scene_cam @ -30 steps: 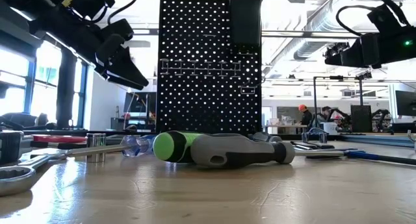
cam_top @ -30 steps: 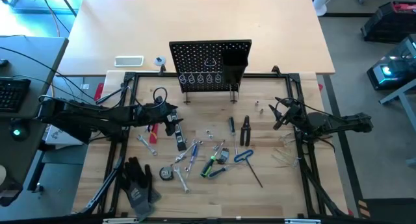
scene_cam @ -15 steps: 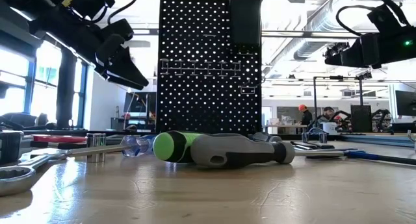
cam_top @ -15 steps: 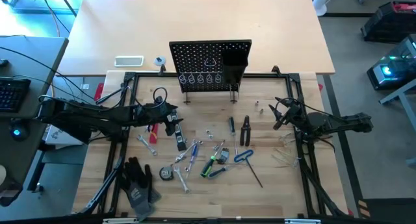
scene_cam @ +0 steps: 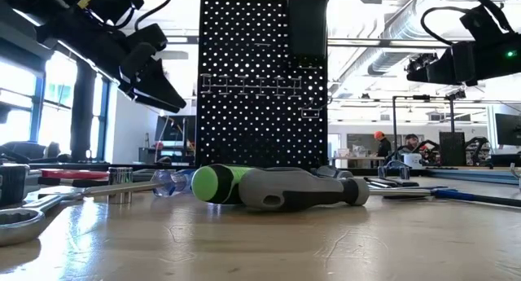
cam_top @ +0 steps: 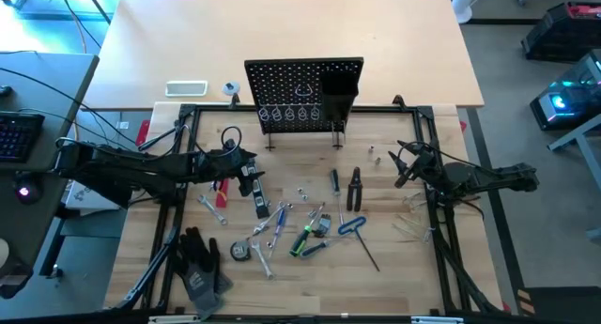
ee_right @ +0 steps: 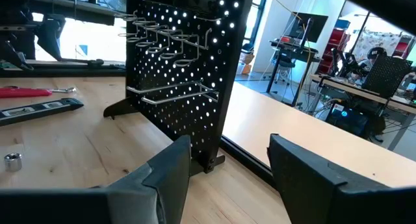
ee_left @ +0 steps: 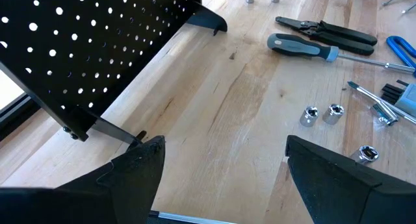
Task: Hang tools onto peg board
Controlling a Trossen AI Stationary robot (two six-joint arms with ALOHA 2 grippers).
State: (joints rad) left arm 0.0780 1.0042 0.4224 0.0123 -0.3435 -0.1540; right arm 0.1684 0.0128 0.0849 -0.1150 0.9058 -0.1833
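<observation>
You work on a counter of light wood planks with visible grain and a soft sheen; in the low view it reflects the tools a little. The peg board is black perforated metal, matt, with thin shiny wire holders. One big screwdriver has a glossy green cap and another has a matt grey, rubber-like handle. The sockets and the wrench are polished metal. The gloves look like black cloth. The fingers of the left claw are matt black plastic; so are those of the right claw.
</observation>
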